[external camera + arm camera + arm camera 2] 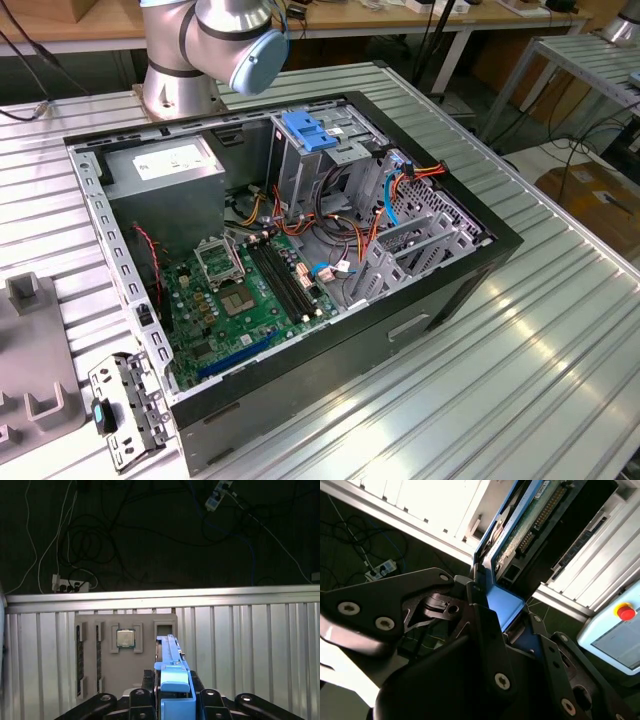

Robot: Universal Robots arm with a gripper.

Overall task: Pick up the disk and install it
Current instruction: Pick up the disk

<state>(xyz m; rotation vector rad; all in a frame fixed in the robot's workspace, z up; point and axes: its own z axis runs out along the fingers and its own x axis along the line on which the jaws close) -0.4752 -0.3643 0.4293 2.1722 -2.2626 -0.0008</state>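
I see my black jointed pincer [172, 702] clamped on the flat hard disk [530, 525] (green circuit board, smooth blue plastic rails), ribbed aluminium table [250, 645] beyond.

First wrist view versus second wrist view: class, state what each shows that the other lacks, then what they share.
First, not second: a grey tray with a processor chip seated in it. Second, not first: the green circuit board on the disk, and a pendant with a red button. Both: the gripper shut on the disk by its blue rail, above slatted table metal and cables on the dark floor.
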